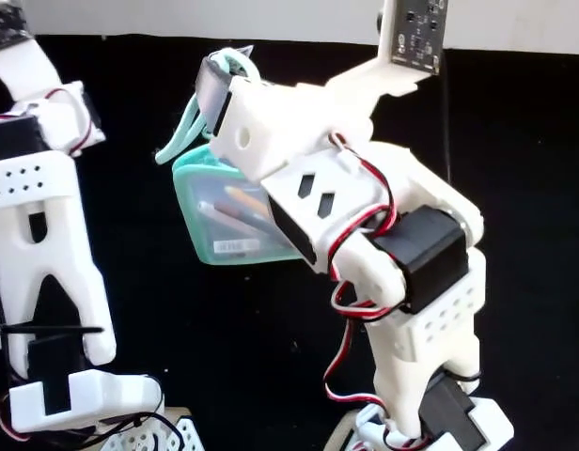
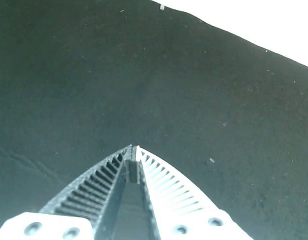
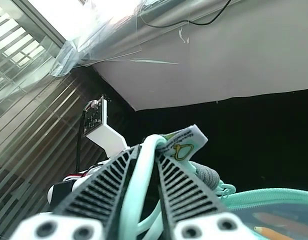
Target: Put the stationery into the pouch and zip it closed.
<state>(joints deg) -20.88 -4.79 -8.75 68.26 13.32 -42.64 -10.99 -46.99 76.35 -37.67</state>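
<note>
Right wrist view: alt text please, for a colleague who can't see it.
The right gripper is shut on the mint-green strap of the pouch, a printed tag sticking out beyond it. A pencil shows through the pouch's clear side.

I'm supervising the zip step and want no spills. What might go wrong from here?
1. The right gripper holds the hanging pouch by its thin strap alone, so it may swing or slip out.
2. Whether the zip is shut is hidden. If it is open, the pencils inside might slide out of the tilted pouch.
3. The left gripper is shut over the table, apart from the pouch, so nothing steadies it for zipping.
</note>
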